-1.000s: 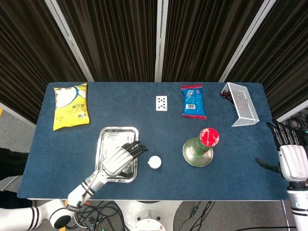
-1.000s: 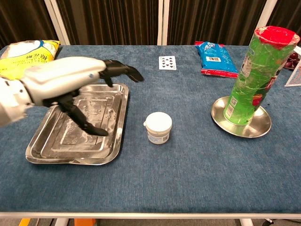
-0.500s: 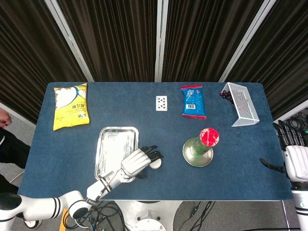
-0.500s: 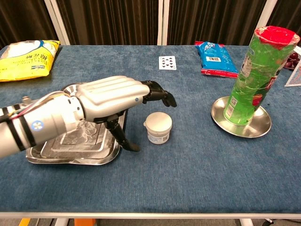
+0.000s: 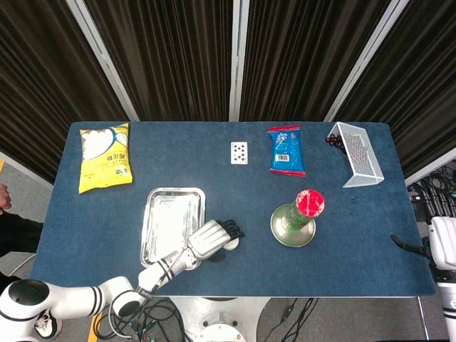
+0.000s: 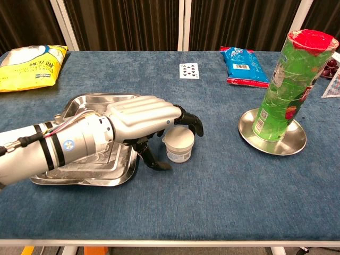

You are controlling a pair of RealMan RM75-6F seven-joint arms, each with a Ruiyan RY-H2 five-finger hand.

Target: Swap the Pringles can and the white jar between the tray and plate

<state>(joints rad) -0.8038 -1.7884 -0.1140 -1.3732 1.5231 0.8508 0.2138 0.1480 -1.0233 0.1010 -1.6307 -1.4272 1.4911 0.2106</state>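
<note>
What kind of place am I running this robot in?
Probably a lab test bench, not a home: a table under blue cloth, dark curtains all round, cables on the floor, and staged items such as a chip can on a plate.

a table [image 5: 107,214] covered in dark blue felt-like cloth is filling the middle of the head view, its pale edge [image 6: 170,243] showing along the near side in the chest view. behind it, dark pleated curtains [image 5: 171,57] are hanging between pale vertical strips [image 5: 238,57]. grey floor [image 5: 32,196] is showing at the left, and cables [image 5: 278,317] are lying under the near edge.
</note>
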